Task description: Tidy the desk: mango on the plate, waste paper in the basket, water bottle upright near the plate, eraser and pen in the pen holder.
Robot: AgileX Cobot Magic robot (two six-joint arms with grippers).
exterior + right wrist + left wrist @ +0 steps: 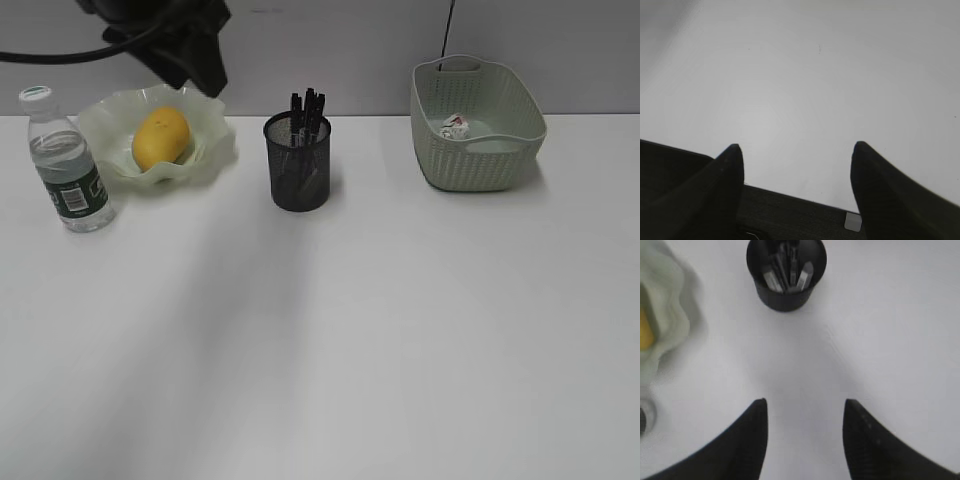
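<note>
The mango (160,138) lies in the wavy-rimmed plate (215,150) at the back left. Left of the plate stands the water bottle (68,170), upright, cap on. Dark pens (307,108) stick out of the black mesh pen holder (297,185); the eraser is hidden. The waste paper (455,127) rests inside the basket (480,165). My left arm (175,40) hangs high over the plate. Its gripper (805,402) is open and empty above bare desk, short of the pen holder (786,290). My right gripper (795,147) is open and empty over the desk's near edge.
The white desk (350,330) stretches wide in front of the objects. In the left wrist view the plate's rim (675,325) and a sliver of mango (644,332) show at the left. A dark strip (790,215) lies beyond the desk edge under the right gripper.
</note>
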